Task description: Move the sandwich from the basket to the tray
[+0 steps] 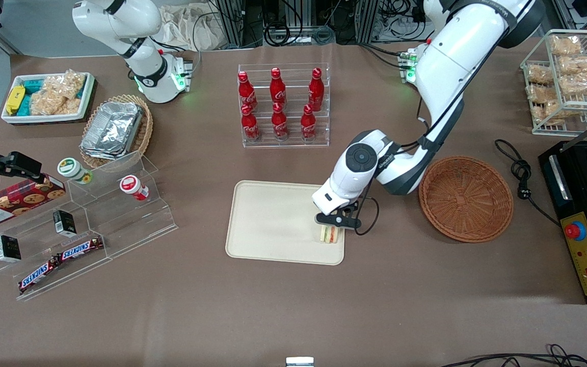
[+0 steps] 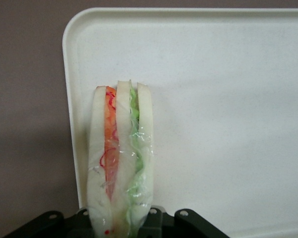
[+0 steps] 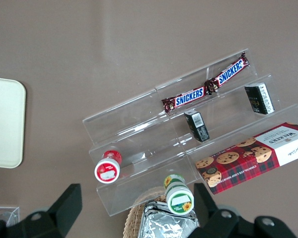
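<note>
The sandwich (image 1: 329, 234), a pale wedge with orange and green filling in clear wrap, stands on edge over the corner of the cream tray (image 1: 273, 224) that lies nearest the basket and the front camera. My left gripper (image 1: 331, 228) is directly above it and shut on it. In the left wrist view the sandwich (image 2: 120, 158) runs out from the gripper body over the tray's rim and floor (image 2: 213, 99). The reddish-brown wicker basket (image 1: 465, 198) sits beside the tray toward the working arm's end, with nothing in it.
A clear rack of red cola bottles (image 1: 283, 104) stands farther from the front camera than the tray. A clear stepped display (image 1: 79, 224) with snack bars and cups, and a tan basket of foil trays (image 1: 116, 130), lie toward the parked arm's end. A black appliance (image 1: 586, 214) stands beside the basket.
</note>
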`<move>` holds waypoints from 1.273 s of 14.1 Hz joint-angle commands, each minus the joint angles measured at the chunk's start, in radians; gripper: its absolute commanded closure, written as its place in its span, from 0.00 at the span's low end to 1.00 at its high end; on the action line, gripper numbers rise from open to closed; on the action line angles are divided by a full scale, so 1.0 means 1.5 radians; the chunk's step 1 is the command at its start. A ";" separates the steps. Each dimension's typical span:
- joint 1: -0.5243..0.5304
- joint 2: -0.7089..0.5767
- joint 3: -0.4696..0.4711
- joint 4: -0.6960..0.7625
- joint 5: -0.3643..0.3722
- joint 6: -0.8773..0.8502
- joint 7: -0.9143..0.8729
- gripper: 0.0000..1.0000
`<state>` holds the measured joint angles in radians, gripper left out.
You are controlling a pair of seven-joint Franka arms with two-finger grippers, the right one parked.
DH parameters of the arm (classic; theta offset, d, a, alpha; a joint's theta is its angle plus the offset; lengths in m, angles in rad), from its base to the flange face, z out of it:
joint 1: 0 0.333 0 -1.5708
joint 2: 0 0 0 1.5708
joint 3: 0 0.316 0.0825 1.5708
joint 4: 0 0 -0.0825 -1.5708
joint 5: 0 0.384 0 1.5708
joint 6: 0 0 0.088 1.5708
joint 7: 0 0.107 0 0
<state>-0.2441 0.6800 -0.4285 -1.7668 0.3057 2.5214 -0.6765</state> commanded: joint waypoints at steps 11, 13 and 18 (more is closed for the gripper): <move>0.073 -0.217 0.001 0.038 -0.011 -0.135 -0.145 0.00; 0.097 -0.234 0.000 0.085 -0.060 -0.237 -0.086 0.00; 0.169 -0.287 0.006 0.190 -0.166 -0.517 0.103 0.00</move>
<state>-0.0281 0.2867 -0.4152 -1.5130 0.0980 1.8559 -0.6031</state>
